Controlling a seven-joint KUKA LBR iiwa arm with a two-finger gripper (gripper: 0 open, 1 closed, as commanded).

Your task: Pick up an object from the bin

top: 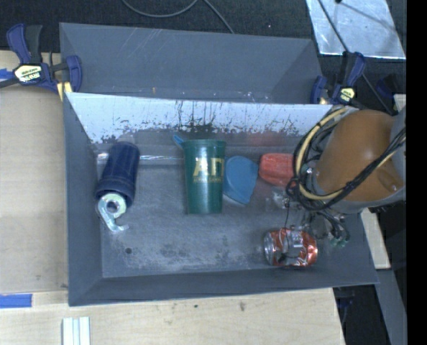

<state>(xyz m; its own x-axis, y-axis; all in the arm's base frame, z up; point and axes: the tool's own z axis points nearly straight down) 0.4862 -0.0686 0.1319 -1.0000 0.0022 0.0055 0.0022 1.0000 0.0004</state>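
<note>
A crushed red and silver can [277, 250] lies near the bin's front right corner. My gripper [295, 233] comes down right over it and covers the can's middle. A red object [274, 167] lies just behind the gripper toward the back wall, partly hidden by the arm's cover. A blue rounded piece [240, 178] rests to its left.
A green cup [203, 176] lies on its side in the middle of the bin. A dark blue bottle [118, 175] with a pale cap end lies at the left. The arm's orange cover and cables hang over the bin's right side.
</note>
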